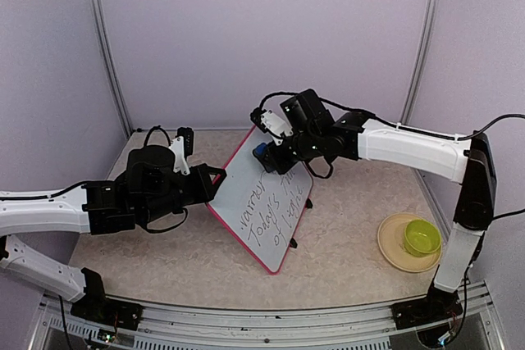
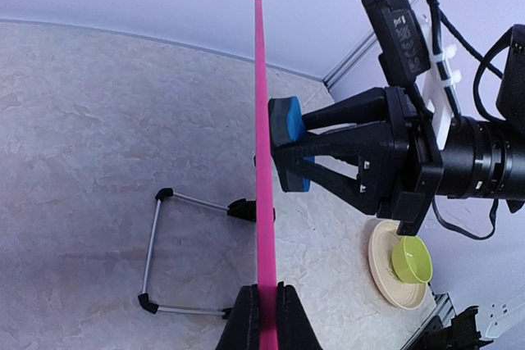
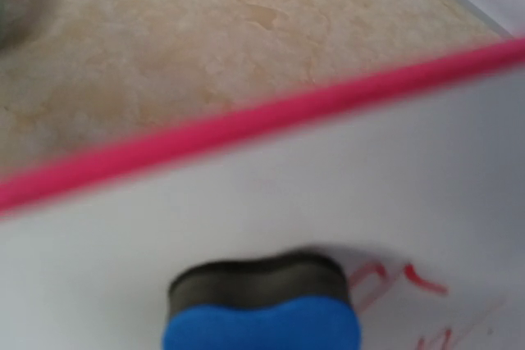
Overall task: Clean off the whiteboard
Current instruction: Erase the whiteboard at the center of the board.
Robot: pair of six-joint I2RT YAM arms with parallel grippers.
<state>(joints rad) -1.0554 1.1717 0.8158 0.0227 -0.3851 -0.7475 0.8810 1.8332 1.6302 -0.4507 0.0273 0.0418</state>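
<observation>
One whiteboard, stood tilted on the worktop. I had the left gripper clamped on its left rim, the right gripper clamped on a blue eraser pressed against its upper face.

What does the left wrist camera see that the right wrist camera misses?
Only left wrist: the whiteboard edge-on, its wire stand, the left tool clamping it, the right tool, and a green bowl on a plate. Only right wrist: the board's white face with red marks. Both: the pink rim, the blue eraser and the tabletop.
</observation>
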